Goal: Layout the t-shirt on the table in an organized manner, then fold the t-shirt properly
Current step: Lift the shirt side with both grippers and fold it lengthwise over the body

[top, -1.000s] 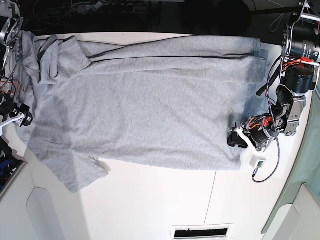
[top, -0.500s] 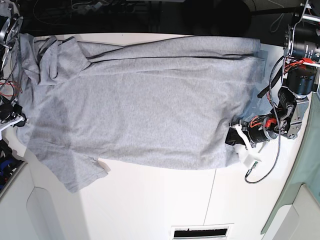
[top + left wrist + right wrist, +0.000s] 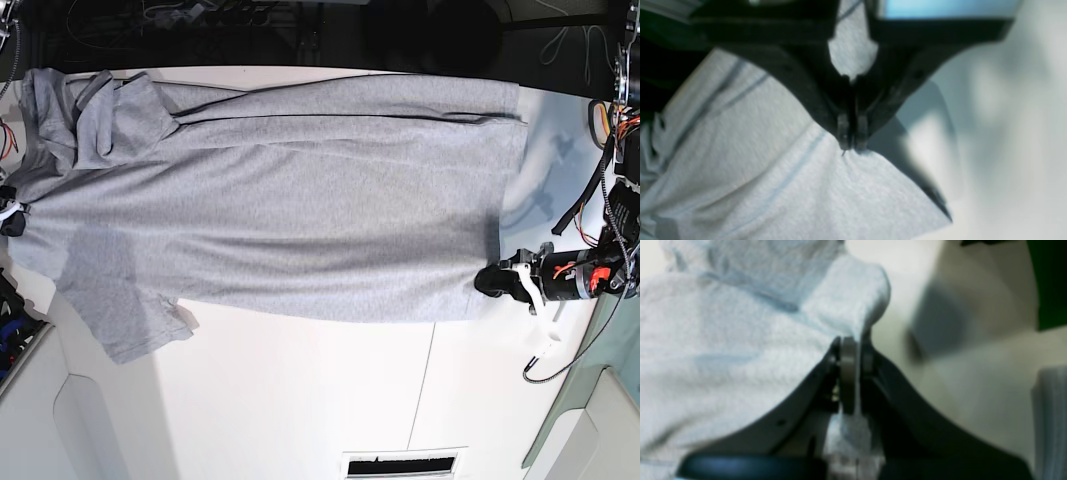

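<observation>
The light grey t-shirt lies lengthwise across the white table, pulled taut between both arms, its near sleeve spread toward the front. My left gripper is at the hem's near corner on the right. In the left wrist view it is shut on a pinch of the t-shirt. My right gripper is at the left edge near the shoulder. Seen from the right wrist, it is shut on a raised fold of the t-shirt.
A thin dark seam crosses the table's front part, with a dark vent slot at the front edge. A pale green cloth hangs past the right edge. Cables and dark gear line the back edge.
Both grippers have shut on the t-shirt and risen. The cloth has stretched flatter and the near sleeve has drawn in.
</observation>
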Controlling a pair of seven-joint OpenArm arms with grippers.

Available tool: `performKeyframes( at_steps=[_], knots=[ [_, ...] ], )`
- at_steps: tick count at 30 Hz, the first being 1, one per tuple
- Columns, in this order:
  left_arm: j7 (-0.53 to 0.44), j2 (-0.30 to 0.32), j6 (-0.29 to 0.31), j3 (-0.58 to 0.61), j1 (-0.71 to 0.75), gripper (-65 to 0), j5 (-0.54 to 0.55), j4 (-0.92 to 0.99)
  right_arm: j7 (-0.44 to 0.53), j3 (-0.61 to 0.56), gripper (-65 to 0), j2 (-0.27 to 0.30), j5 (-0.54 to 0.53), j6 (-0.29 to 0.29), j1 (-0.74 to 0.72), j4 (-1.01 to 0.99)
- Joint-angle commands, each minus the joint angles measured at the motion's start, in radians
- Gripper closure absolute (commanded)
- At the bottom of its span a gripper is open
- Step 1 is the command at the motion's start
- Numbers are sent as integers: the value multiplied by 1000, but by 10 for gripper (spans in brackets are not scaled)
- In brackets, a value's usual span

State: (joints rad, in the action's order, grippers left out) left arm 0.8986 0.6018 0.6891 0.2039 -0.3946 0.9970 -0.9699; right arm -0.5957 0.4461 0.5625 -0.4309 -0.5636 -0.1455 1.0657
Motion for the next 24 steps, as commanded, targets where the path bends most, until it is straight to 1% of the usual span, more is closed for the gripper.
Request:
performKeyframes(
  at_steps=[1,4,7,8,9,10,12,13,14,15,16,18,21,23,24],
  knots=[
    [1,30,9,-6,-4,0,28,-29,16,11,0,31,-12,-2,8,24],
    [5,53,9,-6,47,0,39,-60,16,11,0,33,-26,-1,46,27],
    [-1,55,9,-6,78,0,39,-60,16,11,0,32,-31,2,60,26],
    [-16,55,9,-6,84,0,38,-60,16,11,0,33,-33,3,60,26],
    [-40,55,9,-6,88,-41,37,-60,16,11,0,33,-33,3,60,26],
    [-64,55,9,-6,90,-112,33,-60,16,11,0,33,-34,3,59,26],
    [-110,55,9,-6,89,-235,15,-60,17,11,-123,33,-43,3,58,26],
    [-127,55,9,-6,84,-272,6,-60,16,11,-184,33,-48,7,58,26],
    [-143,55,9,-6,78,-287,-7,-60,16,11,-230,33,-50,10,58,26],
    [-160,55,9,-6,69,-286,-19,-60,18,11,-259,33,-53,10,57,26],
    [-176,54,9,-6,60,-286,-35,-60,19,11,-270,34,-60,10,56,26],
    [-220,51,9,-6,39,-286,-77,-60,19,11,-269,33,-68,11,54,26],
    [-308,26,9,-6,8,-286,-210,-53,20,11,-269,33,-78,11,54,26],
    [-364,-7,-51,-6,-7,-286,-309,-27,20,11,-269,33,-79,11,54,26],
    [-386,-25,-65,-6,-16,-286,-348,-4,21,11,-269,33,-79,11,54,26]
  ],
)
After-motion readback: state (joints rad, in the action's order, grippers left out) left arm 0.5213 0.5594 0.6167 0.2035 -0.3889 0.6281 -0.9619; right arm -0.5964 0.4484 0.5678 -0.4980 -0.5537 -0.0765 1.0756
